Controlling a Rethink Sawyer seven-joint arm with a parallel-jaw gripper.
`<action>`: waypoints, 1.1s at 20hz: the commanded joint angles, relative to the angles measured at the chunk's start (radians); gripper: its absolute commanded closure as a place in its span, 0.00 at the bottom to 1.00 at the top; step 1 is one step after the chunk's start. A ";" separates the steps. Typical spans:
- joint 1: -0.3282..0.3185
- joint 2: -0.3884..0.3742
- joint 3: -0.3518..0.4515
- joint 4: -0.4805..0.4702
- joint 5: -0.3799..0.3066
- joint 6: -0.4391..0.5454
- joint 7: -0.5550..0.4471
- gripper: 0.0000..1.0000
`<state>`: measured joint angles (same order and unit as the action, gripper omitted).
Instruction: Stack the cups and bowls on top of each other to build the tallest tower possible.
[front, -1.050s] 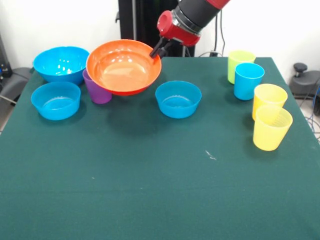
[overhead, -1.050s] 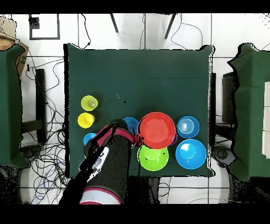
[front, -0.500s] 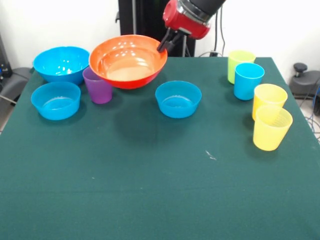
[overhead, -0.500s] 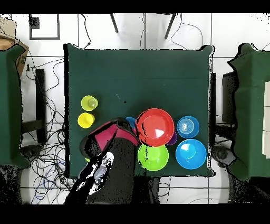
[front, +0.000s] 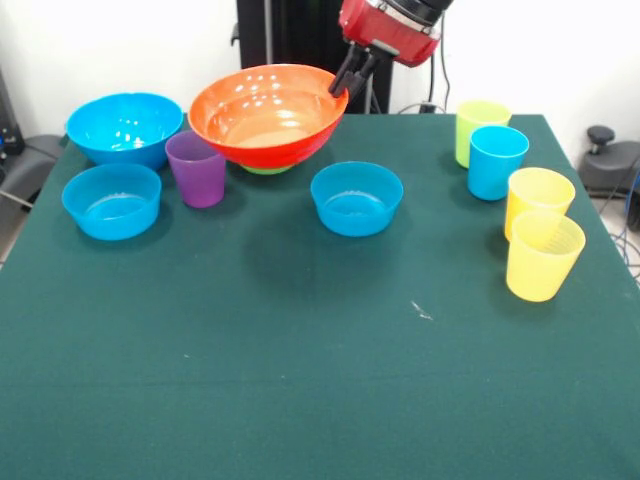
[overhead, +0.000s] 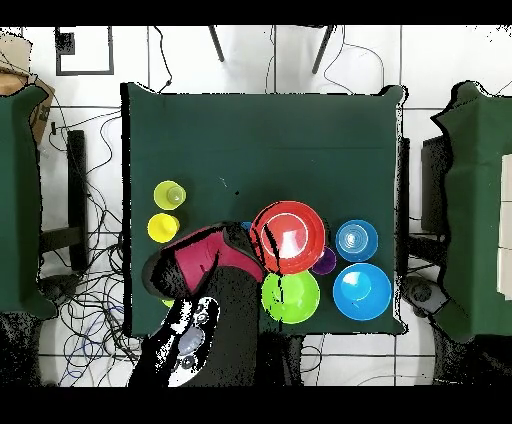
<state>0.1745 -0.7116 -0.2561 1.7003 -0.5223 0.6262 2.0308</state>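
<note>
While the fingers pinch its rim, the orange bowl hangs tilted beside them.

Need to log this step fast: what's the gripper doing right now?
Gripper: shut on the rim of the orange bowl, holding it lifted clear of the table.

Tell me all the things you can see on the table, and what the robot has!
orange bowl: one, lifted off the table, held by its rim
lime green bowl: one, behind and below the orange bowl
large blue bowl: one, far left corner
smaller blue bowls: two, one on the left, one mid-table
purple cup: one, upright beside the orange bowl
lime green cup: one, far right
blue cup: one, in front of it
yellow cups: two, right edge, the other nearer
table: one, dark green
pincer: one, black, clamped on the orange bowl's rim
</note>
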 joint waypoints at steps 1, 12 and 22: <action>-0.002 0.027 0.090 -0.009 0.040 -0.068 0.108 1.00; 0.058 0.077 0.051 -0.043 0.048 -0.079 0.190 1.00; 0.114 0.070 0.025 -0.035 0.072 -0.063 0.219 1.00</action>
<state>0.2567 -0.6724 -0.2633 1.6965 -0.4941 0.6262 2.0308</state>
